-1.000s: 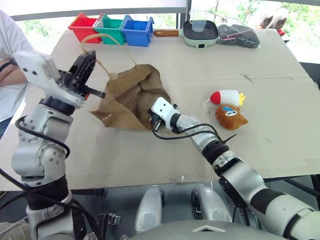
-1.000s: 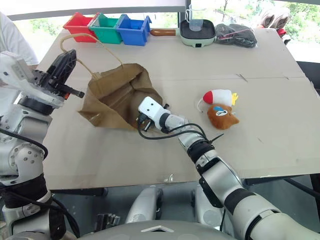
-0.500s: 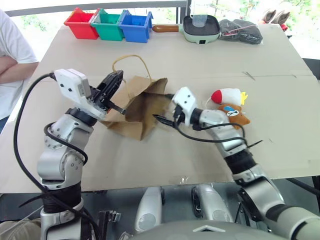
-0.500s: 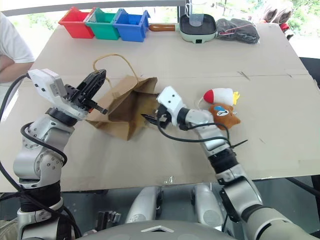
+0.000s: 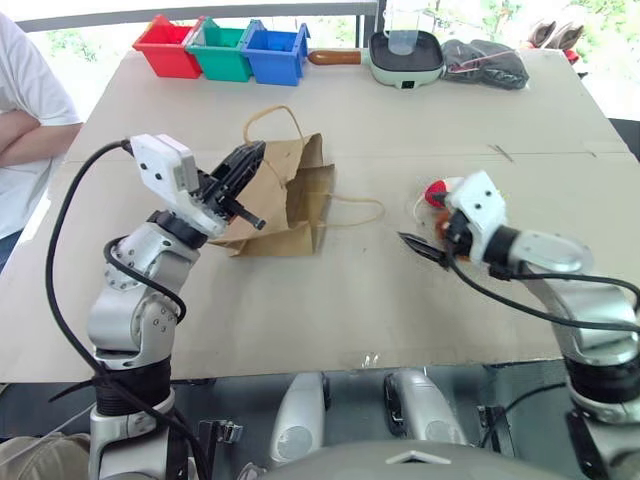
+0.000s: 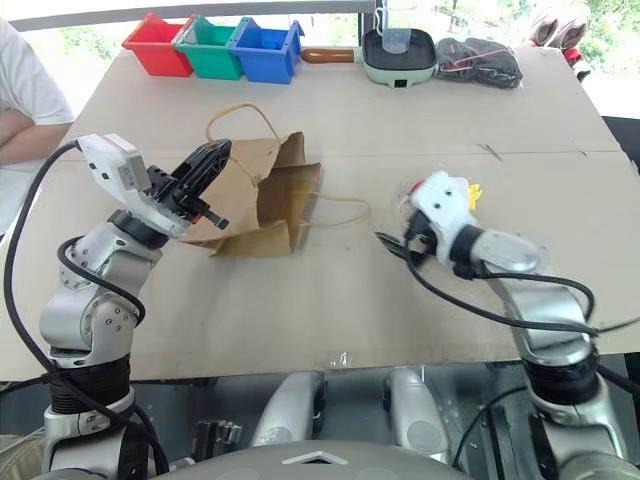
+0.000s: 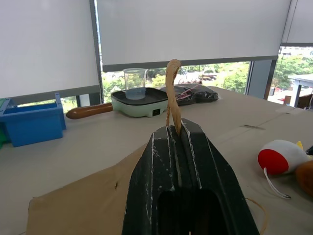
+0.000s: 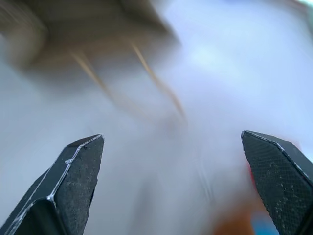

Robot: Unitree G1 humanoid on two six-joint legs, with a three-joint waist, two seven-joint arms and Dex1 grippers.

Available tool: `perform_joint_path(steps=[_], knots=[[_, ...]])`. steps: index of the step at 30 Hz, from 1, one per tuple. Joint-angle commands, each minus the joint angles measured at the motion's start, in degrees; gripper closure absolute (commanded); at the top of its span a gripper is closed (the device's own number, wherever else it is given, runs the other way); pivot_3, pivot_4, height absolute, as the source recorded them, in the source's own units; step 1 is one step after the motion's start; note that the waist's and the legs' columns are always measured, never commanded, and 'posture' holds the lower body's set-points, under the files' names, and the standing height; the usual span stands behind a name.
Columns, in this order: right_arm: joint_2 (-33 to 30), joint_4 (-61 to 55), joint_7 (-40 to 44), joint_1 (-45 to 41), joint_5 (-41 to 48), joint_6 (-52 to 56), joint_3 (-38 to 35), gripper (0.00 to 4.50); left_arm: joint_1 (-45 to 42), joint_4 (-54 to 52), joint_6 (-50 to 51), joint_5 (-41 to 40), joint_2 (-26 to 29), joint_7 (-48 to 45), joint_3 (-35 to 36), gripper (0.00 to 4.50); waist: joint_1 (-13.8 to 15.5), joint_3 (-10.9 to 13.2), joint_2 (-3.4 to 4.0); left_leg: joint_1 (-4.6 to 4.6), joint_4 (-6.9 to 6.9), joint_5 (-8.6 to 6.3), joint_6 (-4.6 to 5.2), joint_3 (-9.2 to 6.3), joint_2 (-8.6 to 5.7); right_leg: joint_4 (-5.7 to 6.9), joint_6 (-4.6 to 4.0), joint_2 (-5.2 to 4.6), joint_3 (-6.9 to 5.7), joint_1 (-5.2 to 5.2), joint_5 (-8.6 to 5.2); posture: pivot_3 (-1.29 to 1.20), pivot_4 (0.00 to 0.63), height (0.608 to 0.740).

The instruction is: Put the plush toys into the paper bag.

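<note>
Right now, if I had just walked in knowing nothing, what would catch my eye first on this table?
Probably the brown paper bag lying crumpled mid-table, one looped handle pinched in the robot's left tool. Next, the right tool with its fingers spread wide, just in front of two plush toys on the table's right side. At the far edge sit red, green and blue bins.

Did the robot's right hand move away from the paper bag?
Yes. The right gripper was poking into the paper bag's mouth a second ago. Now it has pulled out toward the plush toys, with bare table between it and the bag.
</note>
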Motion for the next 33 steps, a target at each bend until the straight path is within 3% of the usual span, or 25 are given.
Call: perform_joint_path(steps=[1, 3, 6, 12, 13, 14, 18, 22, 26, 33], knots=[[-1.4, 2.1, -3.7, 0.4, -2.3, 2.3, 0.1, 0.12, -1.3, -0.6, -0.9, -0.1, 0.3, -1.2, -0.5, 4.5, -0.3, 0.0, -0.01, 0.01, 0.01, 0.0, 0.0, 0.01, 0.0, 0.01, 0.0, 0.02, 0.02, 0.0, 0.0, 0.0, 0.15, 0.74], [-1.2, 5.0, -5.5, 0.3, -3.1, 3.0, 0.7, 0.12, -1.5, -0.5, -1.0, 0.0, 0.3, -1.7, -0.7, 4.5, -0.4, 0.0, -0.01, 0.06, 0.01, 0.0, 0.0, 0.04, 0.02, 0.03, 0.0, 0.07, 0.09, 0.0, 0.0, 0.0, 0.15, 0.74], [-2.8, 6.8, -6.0, 1.2, -4.5, 1.8, 2.5, 0.82, -1.4, -0.6, -0.9, -0.1, 0.4, -1.9, -0.7, 4.5, -0.4, 0.0, -0.02, 0.05, 0.01, 0.0, 0.0, 0.03, 0.04, 0.02, 0.01, 0.09, 0.09, 0.0, 0.0, 0.0, 0.15, 0.74], [-3.7, 6.3, -5.4, 1.8, -4.6, -4.5, 1.7, 3.85, -1.4, -0.5, -0.5, -0.6, 0.5, -2.6, -0.6, 4.5, -0.1, 0.0, -0.07, 0.03, 0.02, 0.0, 0.01, 0.03, 0.03, -0.04, 0.02, 0.06, 0.07, 0.03, 0.0, 0.0, 0.15, 0.74], [-3.6, 6.0, -5.4, 1.6, -4.1, -5.4, 0.8, 4.29, -1.4, -0.6, -0.2, -1.0, 0.4, -2.7, -0.5, 4.5, -0.1, 0.0, -0.07, 0.03, 0.02, 0.0, 0.01, 0.03, 0.03, -0.04, 0.02, 0.06, 0.07, 0.03, 0.0, 0.0, 0.15, 0.74], [-3.4, 5.2, -4.3, 1.0, -2.9, -7.6, -0.2, 4.43, -1.4, -0.7, 0.2, -1.7, 0.3, -2.9, -0.4, 4.5, -0.2, 0.0, -0.06, 0.03, 0.02, 0.0, 0.01, 0.03, 0.03, -0.04, 0.02, 0.06, 0.07, 0.03, 0.0, 0.0, 0.15, 0.74], [0.4, 2.0, 0.7, -4.6, 3.7, -13.7, 0.1, 4.43, -1.4, -1.6, 1.8, -4.6, 0.2, -3.8, 0.0, 4.5, -0.6, 0.0, -0.05, 0.04, 0.02, 0.0, 0.01, 0.02, 0.06, -0.02, 0.02, 0.11, 0.08, 0.03, 0.0, 0.0, 0.15, 0.74], [5.5, 11.5, 2.5, -14.7, -1.8, -24.9, 10.4, 4.43, -2.0, -1.4, 2.4, -5.3, 0.0, -4.1, -0.6, 4.5, -0.8, 0.1, -0.05, 0.09, 0.04, 0.0, 0.01, 0.01, 0.08, 0.03, 0.02, 0.14, 0.08, 0.03, 0.0, 0.0, 0.15, 0.74], [14.5, 39.4, 3.7, -29.0, -12.3, -46.5, 22.4, 4.43, -3.4, -1.0, 2.5, -5.6, -0.1, -4.4, -1.3, 4.5, -0.7, 0.1, -0.03, 0.11, 0.04, 0.0, 0.0, 0.0, 0.12, 0.05, -0.01, 0.2, 0.07, 0.02, 0.01, 0.0, 0.15, 0.74], [26.6, 74.8, 2.9, -43.5, -19.8, -73.7, 27.8, 4.43, -6.0, -0.2, 2.6, -5.6, 0.1, -5.9, -2.2, 4.5, -0.2, 0.1, -0.11, -0.07, 0.05, 0.05, -0.08, 0.04, 0.01, -0.18, 0.01, -0.06, -0.05, 0.02, 0.03, 0.0, 0.15, 0.74]])
